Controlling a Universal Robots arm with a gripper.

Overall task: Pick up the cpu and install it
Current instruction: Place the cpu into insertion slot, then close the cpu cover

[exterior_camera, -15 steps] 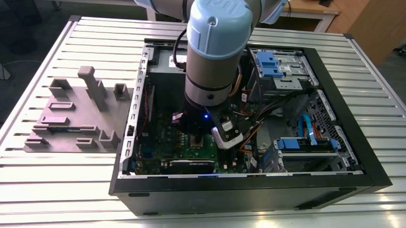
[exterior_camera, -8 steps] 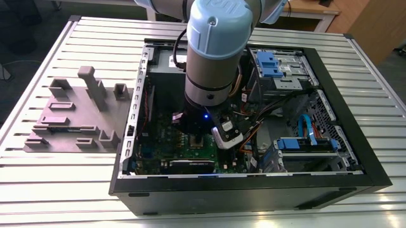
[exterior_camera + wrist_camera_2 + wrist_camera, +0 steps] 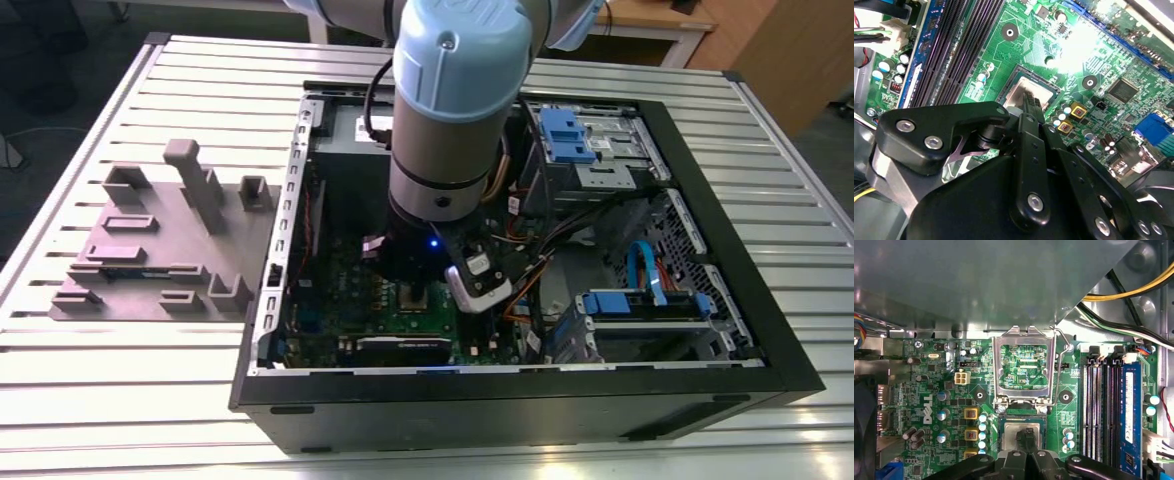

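Now cpu (image 3: 1010,437) lies in its socket (image 3: 1037,80), fingers (image 3: 1022,440) closed above.

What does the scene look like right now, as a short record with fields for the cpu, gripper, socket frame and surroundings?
cpu: cpu lies flat in the socket of the green motherboard
gripper: gripper shut, tips over the cpu's middle; contact cannot be told
socket frame: metal frame swung open beside the cpu
arm: arm reaches down into the open computer case
surroundings: grey fixture block on the slatted table, at the exterior view's left of the case
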